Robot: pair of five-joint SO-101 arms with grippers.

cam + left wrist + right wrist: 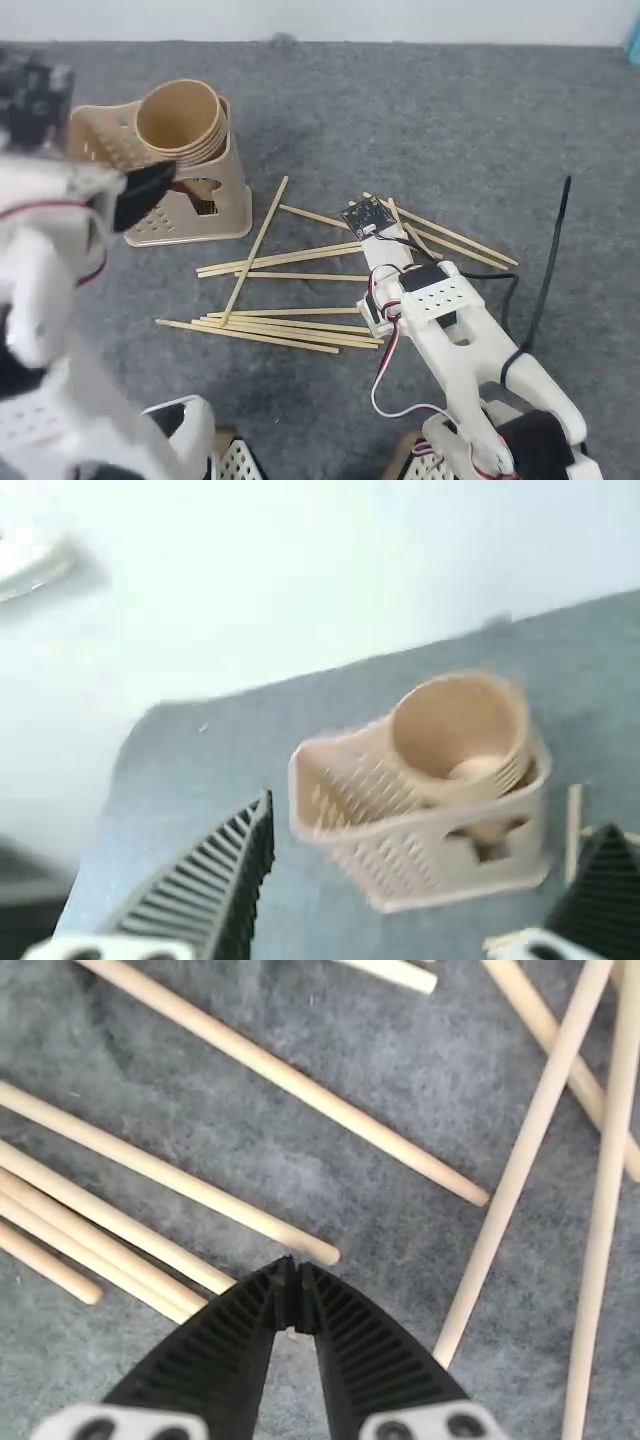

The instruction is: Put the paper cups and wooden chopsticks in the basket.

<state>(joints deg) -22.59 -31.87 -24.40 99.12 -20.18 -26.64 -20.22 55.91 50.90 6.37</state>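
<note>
High view, nearest the arms first.

Right arm [455,320]: extended over the chopsticks [290,328], wrist turned down. Right jaws: in the right wrist view, closed tip to tip with barely a slit between them and nothing gripped. The tips sit low over the worktop [400,1240], just beside the blunt end of one chopstick and not on it.

Left arm [40,250]: raised at the near left, beside the basket [180,228]. Left jaws: spread wide in the left wrist view and empty, with the basket and cups [180,118] seen between them, farther off.

Chopsticks: roughly a dozen, all loose on the worktop between the right arm and the basket. One bundle lies near-parallel closest in, others cross it at angles, and a few fan out beyond the right wrist. None visible inside the basket.

Basket: beige, slotted walls, upright at the far left.

Cups: nested stack standing in the basket at the end nearer the chopsticks, rims above the wall.

Status, judged: the cups part is done, since every cup seen is in the basket. The chopsticks part is not begun as far as shows, and every stick is left to pick up and carry over. Right jaws must open before any grasp.
</note>
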